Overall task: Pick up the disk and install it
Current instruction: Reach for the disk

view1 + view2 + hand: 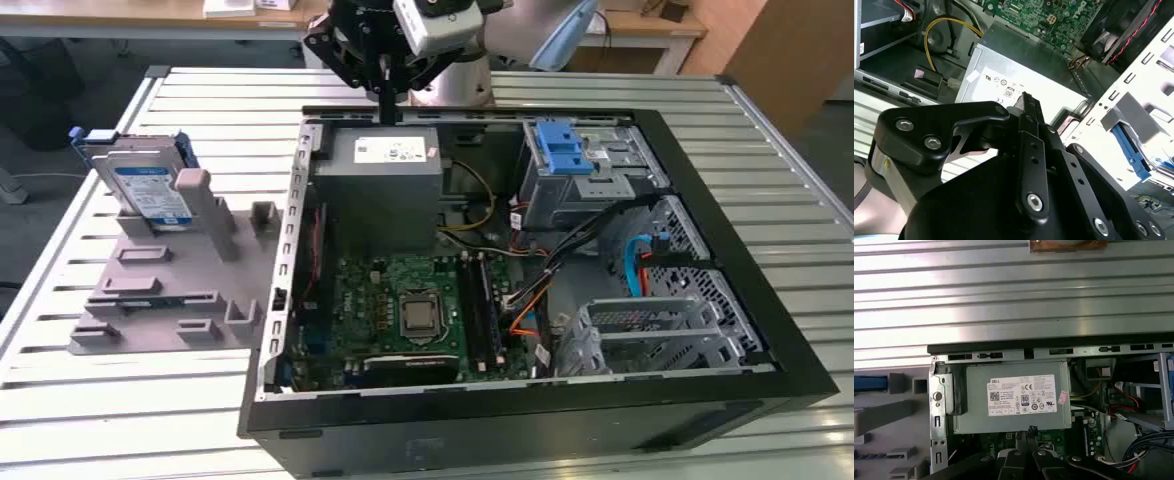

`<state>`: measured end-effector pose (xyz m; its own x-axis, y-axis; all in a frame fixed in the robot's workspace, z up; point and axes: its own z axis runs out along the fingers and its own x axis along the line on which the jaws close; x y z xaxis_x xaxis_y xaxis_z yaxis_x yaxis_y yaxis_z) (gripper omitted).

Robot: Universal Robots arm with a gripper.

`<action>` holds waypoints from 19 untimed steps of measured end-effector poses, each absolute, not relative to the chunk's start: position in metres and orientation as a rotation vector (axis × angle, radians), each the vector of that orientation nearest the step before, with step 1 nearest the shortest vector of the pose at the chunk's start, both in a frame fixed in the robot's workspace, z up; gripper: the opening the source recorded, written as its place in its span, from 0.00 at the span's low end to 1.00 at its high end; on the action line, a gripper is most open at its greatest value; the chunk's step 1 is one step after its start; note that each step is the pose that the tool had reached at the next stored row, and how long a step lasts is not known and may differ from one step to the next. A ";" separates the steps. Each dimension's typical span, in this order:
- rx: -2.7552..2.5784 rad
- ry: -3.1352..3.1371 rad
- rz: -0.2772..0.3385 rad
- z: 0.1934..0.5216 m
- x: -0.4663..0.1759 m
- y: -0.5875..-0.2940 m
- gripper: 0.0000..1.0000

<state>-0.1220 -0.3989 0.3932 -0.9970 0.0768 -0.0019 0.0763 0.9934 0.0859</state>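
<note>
Disk (144, 190) — base behind grey stand (174, 275)

Disk (150, 188): silver drive with a white-and-blue label, blue caddy around it. Stands on edge, near upright, label facing the camera, slotted in the grey fixture (160, 290). Well apart from the gripper (388, 112), off to the exterior view's left of it. Not gripped.

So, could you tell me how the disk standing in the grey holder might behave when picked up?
The disk looks rigid, a metal slab in a blue caddy, so it probably won't flex. Standing on edge in the grey holder, it may tip if nudged. Its smooth faces could slip.
</note>
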 end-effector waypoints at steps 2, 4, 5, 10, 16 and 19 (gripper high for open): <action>0.120 3.131 0.135 0.393 -0.122 -0.399 0.11; 0.120 3.131 0.136 0.393 -0.122 -0.399 0.11; 0.120 3.132 0.136 0.393 -0.122 -0.399 0.11; 0.120 3.132 0.138 0.393 -0.124 -0.399 0.11; 0.120 3.132 0.140 0.393 -0.129 -0.399 0.11; 0.120 3.132 0.141 0.393 -0.132 -0.399 0.11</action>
<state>-0.1320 -0.3989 0.3932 -0.9970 0.0768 -0.0003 0.0764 0.9930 0.0897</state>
